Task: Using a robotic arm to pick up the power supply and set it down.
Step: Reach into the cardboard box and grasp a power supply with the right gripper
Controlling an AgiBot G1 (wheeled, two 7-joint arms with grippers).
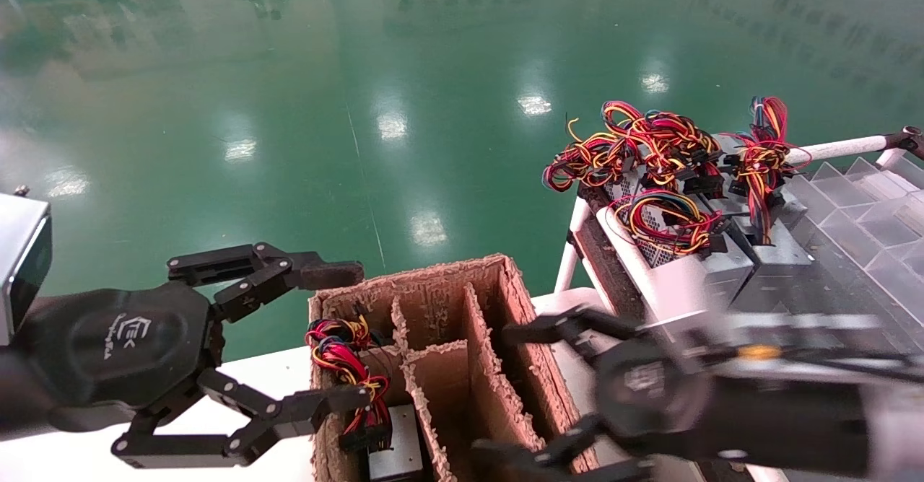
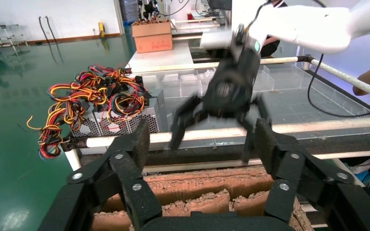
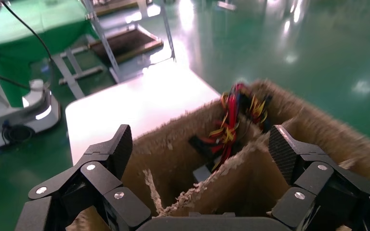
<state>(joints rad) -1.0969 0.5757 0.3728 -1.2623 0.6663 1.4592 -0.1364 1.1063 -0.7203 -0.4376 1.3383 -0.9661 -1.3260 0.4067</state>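
Right claw (image 1: 505, 395) gapes wide, apparently empty, over the cardboard box (image 1: 440, 366).

- Cardboard box (image 1: 462, 338): brown, frayed edges, split by dividers into compartments; stands between the left gripper (image 1: 339, 338) and the right gripper (image 1: 512, 395), rim touching neither.
- Counter (image 1: 260, 374): white surface below the left gripper, carrying the box.
- Clear plastic tray (image 1: 859, 200): partitioned cells, on a white-railed cart behind the right gripper.
- Floor (image 1: 433, 107): glossy green, lamp reflections, beyond both grippers.
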